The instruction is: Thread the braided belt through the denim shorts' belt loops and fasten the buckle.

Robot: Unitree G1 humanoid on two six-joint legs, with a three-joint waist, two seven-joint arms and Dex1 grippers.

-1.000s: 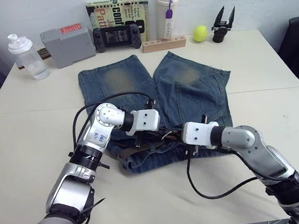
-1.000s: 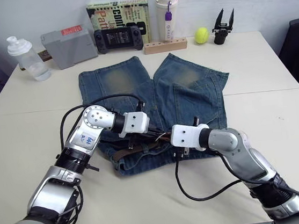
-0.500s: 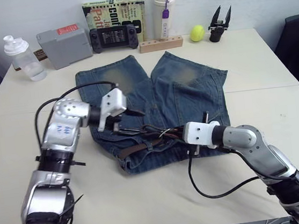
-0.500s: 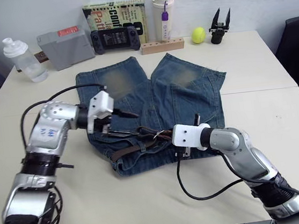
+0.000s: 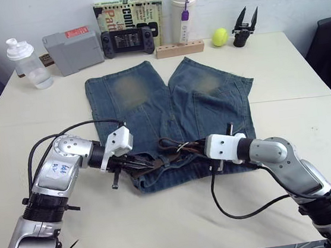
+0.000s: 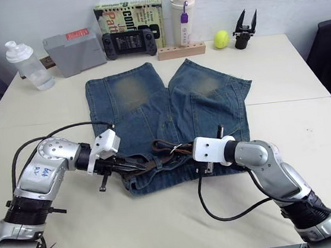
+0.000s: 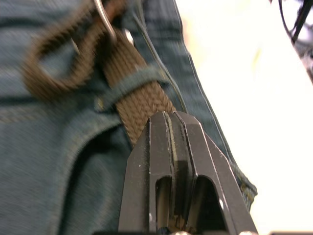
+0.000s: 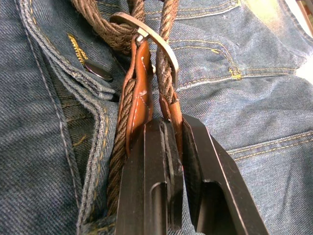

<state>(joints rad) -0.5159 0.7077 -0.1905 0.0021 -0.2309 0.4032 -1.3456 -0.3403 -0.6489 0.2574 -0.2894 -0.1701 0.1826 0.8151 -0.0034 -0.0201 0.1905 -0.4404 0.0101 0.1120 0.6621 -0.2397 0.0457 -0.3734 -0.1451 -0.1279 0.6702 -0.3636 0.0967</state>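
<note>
Both hands grip the braided belt (image 5: 157,159), which lies along the denim shorts' (image 5: 211,104) waistband: left hand (image 5: 135,161) closed on the strap, right hand (image 5: 199,147) clamped nearest the buckle (image 8: 146,36).

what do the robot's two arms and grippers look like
Both arms are silver-grey metal with rounded joint housings and black bands at the wrists. Each ends in a white boxy wrist block carrying the left gripper or the right gripper, each with two black angular fingers. A black cable loops loosely off each arm. The left arm's housing bears small blue markings.
</note>
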